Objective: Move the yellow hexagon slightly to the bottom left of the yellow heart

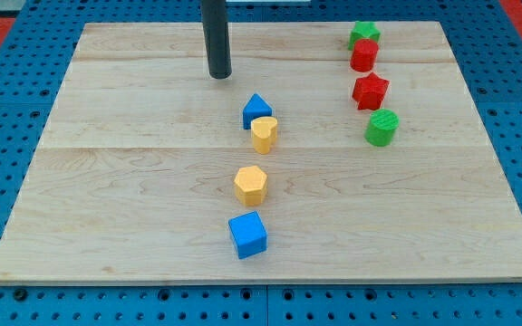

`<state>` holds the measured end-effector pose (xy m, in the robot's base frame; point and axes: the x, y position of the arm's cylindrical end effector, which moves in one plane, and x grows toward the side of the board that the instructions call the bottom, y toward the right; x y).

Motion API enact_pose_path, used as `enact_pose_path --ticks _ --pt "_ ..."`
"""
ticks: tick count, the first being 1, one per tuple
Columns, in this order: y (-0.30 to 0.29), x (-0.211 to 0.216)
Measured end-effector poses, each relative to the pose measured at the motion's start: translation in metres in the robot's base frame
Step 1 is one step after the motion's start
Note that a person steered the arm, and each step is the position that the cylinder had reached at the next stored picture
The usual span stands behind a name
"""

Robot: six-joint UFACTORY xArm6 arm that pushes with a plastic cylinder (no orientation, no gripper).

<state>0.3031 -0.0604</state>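
The yellow hexagon [251,185] lies near the board's middle, below the yellow heart [264,133] and a little to its left, with a gap between them. A blue triangle-like block [256,110] touches the heart's top left. A blue cube [247,234] sits below the hexagon. My tip [219,74] is at the end of the dark rod near the view's top, above and left of the blue triangle-like block, touching no block.
At the view's upper right stand a green star [363,34], a red block [364,56], a red star-like block [371,91] and a green cylinder [381,128]. The wooden board [107,181] rests on a blue pegboard.
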Motion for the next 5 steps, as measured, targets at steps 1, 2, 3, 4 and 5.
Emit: enact_pose_path --ticks 1,2,3,4,5 --pt "0.011 -0.013" --pt "0.054 -0.015" --pt "0.095 0.017" --pt "0.118 0.068" --pt "0.143 0.101"
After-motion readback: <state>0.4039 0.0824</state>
